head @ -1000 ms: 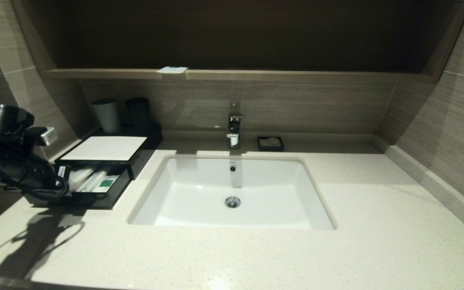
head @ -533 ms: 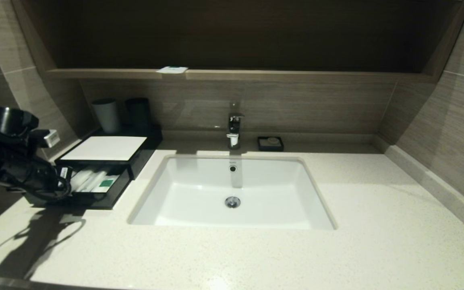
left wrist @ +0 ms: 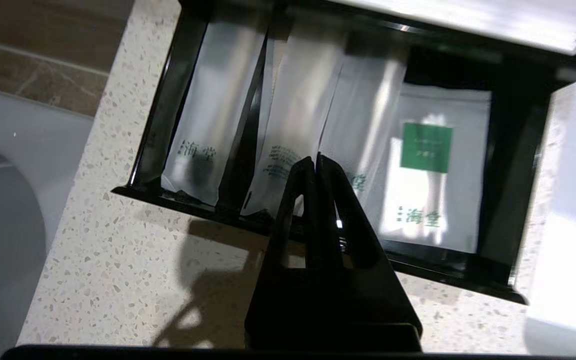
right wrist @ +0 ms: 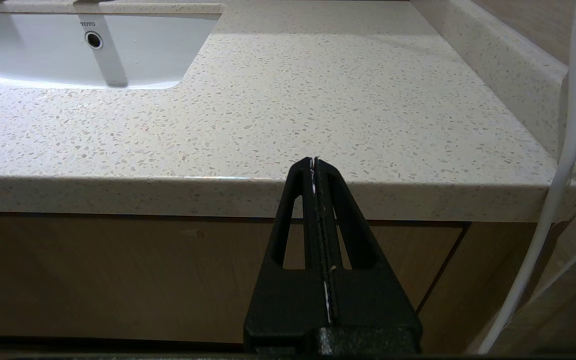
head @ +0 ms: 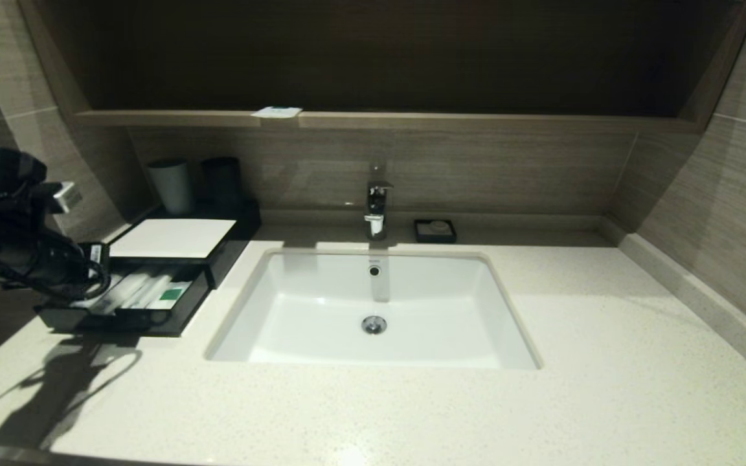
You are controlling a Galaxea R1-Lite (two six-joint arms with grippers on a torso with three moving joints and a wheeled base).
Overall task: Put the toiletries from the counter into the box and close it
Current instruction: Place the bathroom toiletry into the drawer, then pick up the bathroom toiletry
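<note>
Hovering, left gripper [left wrist: 316,159] pinched empty over drawer [left wrist: 458,272] at bench's left edge; remaining sachet [head: 276,112]: light, slippery, best nipped by overhanging edge.

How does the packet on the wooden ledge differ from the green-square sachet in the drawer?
The ledge packet lies alone on the wooden ledge, high above the faucet; the green-square sachet sits low in the open drawer, beside three narrower white pouches. The ledge packet is out of the box; the sachet is already stowed. Both are flat and white with green marking. The left pincer, shut, hangs over the drawer.
</note>
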